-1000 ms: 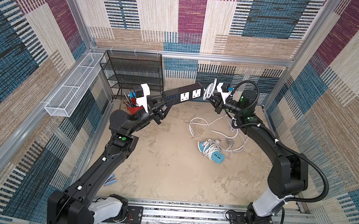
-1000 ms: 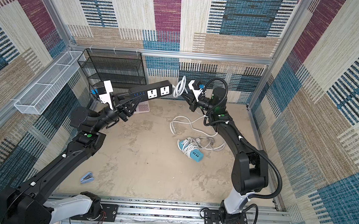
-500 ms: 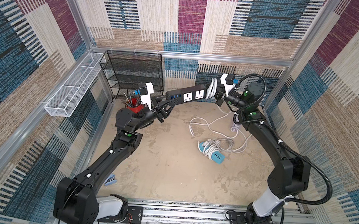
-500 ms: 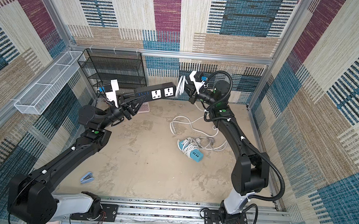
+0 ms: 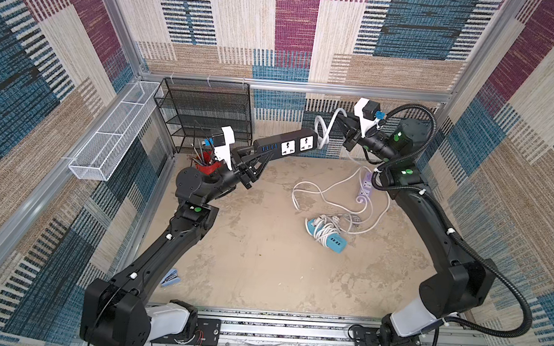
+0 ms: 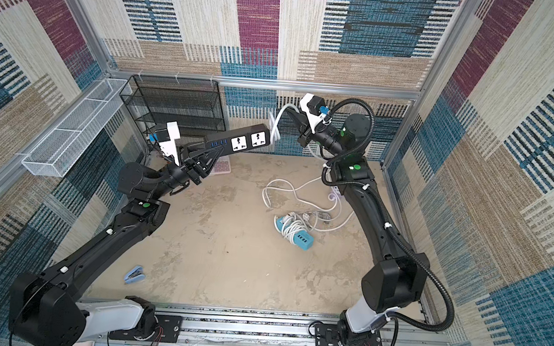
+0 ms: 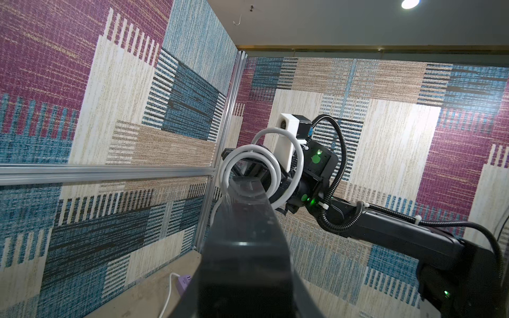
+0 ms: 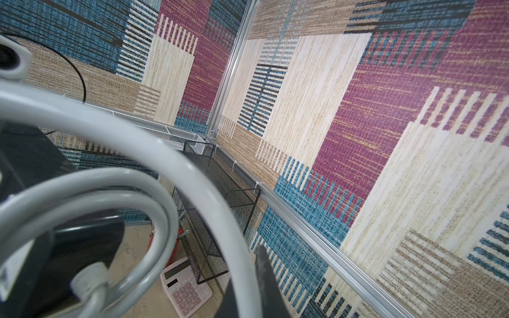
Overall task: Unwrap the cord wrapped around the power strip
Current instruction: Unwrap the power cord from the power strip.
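By the left gripper the black power strip is clamped at its near end and held in the air above the table, far end raised. Loops of white cord are seen coiled at that far end. The cord is pinched tight in the right gripper, just beside the strip's end. A blue power strip, cord-wrapped, lies on the table below.

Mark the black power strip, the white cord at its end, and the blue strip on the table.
black power strip [image 5: 287, 147]: a top view, on its white socket face.
white cord [image 8: 110, 128]: right wrist view, on the big outer loop.
blue strip [image 5: 335, 244]: a top view, on its USB end.
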You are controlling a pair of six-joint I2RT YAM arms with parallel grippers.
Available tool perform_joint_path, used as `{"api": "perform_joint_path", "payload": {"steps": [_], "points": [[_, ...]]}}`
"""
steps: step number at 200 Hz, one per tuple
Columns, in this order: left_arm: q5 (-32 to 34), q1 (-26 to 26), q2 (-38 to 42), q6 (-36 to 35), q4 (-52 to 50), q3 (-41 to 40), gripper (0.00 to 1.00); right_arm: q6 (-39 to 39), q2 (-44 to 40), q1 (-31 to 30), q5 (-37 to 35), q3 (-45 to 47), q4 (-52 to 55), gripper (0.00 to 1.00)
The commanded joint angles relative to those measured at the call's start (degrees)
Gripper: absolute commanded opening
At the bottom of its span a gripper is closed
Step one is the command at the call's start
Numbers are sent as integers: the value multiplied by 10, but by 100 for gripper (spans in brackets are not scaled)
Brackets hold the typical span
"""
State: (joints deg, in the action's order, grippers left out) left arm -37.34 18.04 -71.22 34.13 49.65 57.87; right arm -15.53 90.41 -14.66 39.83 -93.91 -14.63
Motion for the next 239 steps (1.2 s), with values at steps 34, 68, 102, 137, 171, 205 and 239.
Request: {"api": "perform_joint_path", "payload": {"steps": [34, 68, 102, 137, 171, 205, 239], "points": [[63, -16, 30, -49, -14, -9, 0, -10, -134, -4, -6, 151, 26, 0], [72, -30, 34, -43, -7, -12, 0, -23, -177, -42, 13, 204, 91, 0], [73, -36, 37, -37, 0, -14, 0, -30, -166, -112, 9, 236, 127, 0], [68, -38, 36, -24, 12, -13, 0, -25, -105, -156, -5, 236, 119, 0], [58, -37, 31, -3, 26, -9, 0, -15, -29, -158, -22, 198, 88, 0], [46, -38, 17, 36, 57, -6, 0, -2, 80, -150, -33, 94, 87, 0], [19, -33, 4, 62, 77, -1, 0, 47, 173, -114, -2, -20, 69, 0]]}}
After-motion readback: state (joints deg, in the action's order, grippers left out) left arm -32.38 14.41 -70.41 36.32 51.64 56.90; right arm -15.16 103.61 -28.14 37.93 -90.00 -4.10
